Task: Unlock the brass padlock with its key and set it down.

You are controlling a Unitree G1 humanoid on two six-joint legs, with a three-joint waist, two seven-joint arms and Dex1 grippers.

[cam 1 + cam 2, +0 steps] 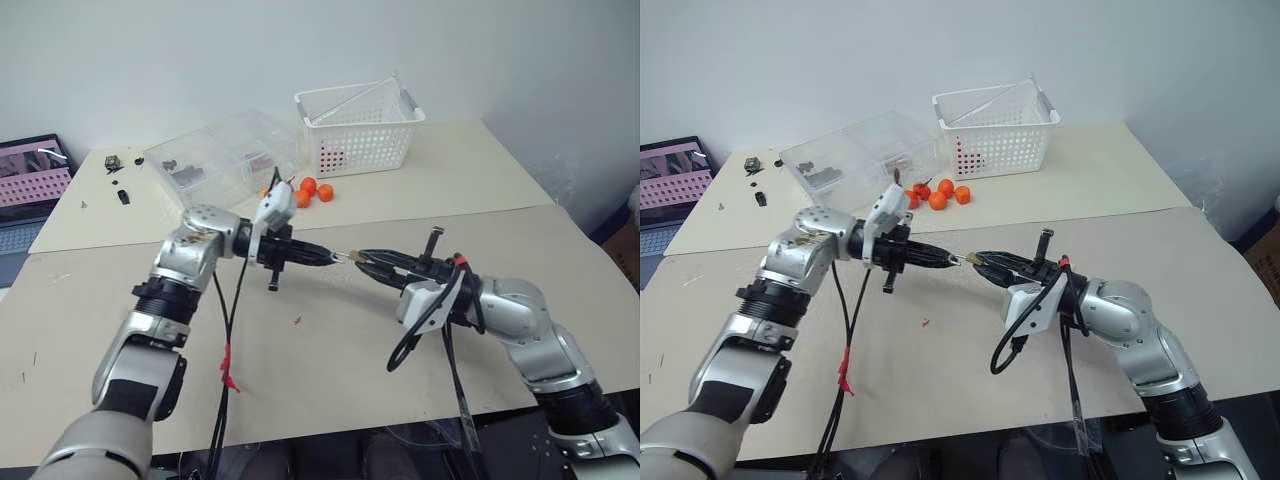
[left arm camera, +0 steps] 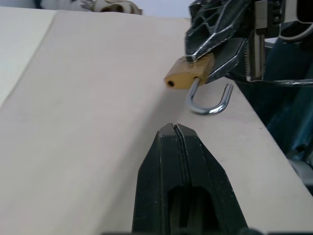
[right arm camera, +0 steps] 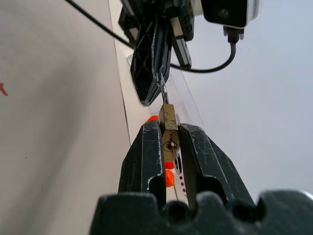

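Two grippers meet near the centre of the left eye frame, above the tan table top point(image 1: 330, 360). My right gripper point(image 3: 170, 142) is clamped on the brass padlock point(image 2: 188, 73), pinching the flat faces of the body. My left gripper point(image 2: 175, 134) is pressed fully together just in front of the lock; in the right wrist view a thin silvery sliver, the lock's shackle, reaches toward its tips, and the left wrist view shows no key past its black fingers point(image 2: 164, 161).

In the left wrist view the silver shackle point(image 2: 210, 102) hangs as an open hook with one leg free of the body, so I judge the lock already sprung. What remains is setting it down. I'd draw the left tips straight back along their own line first, then lower the right hand and ease its hold only once the body rests on the board.

The padlock's long axis runs roughly level, shackle end toward the left gripper, keyhole end toward the right.
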